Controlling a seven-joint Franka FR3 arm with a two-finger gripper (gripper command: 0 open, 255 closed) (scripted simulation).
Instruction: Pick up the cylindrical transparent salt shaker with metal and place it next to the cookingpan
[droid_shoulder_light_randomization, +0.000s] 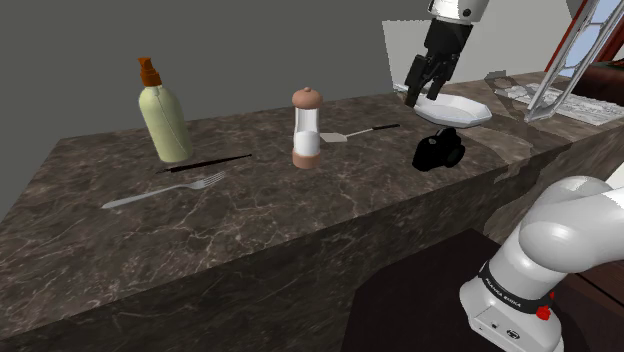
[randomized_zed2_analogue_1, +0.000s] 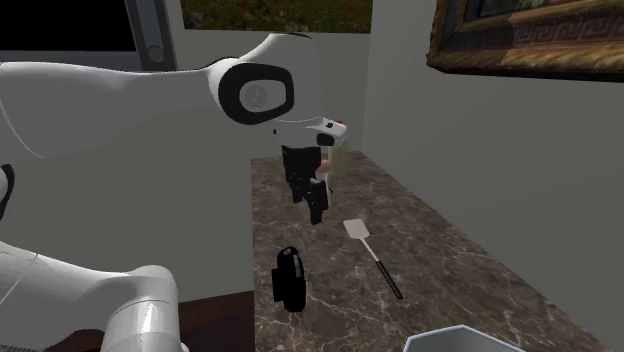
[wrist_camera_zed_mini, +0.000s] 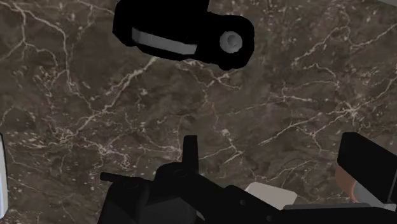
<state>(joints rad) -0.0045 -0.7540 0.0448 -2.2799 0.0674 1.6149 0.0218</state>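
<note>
The gripper hangs above the dark veined countertop, by the edge of a shallow white dish that is probably the pan the task means. In the wrist view its fingers stand apart with only counter and the pale spatula blade showing between them, so it is spread and holding nothing.

The salt shaker stands upright mid-counter, a clear body between a brown cap and a brown base. It is well apart from the gripper, toward the shoulder view's left and lower down.

Its long axis is vertical, so the coming move looks like a sideways travel along the counter and then a descent to bracket the body. A spatula lies between shaker and dish — its blade near the shaker's base, worth clearing.
</note>
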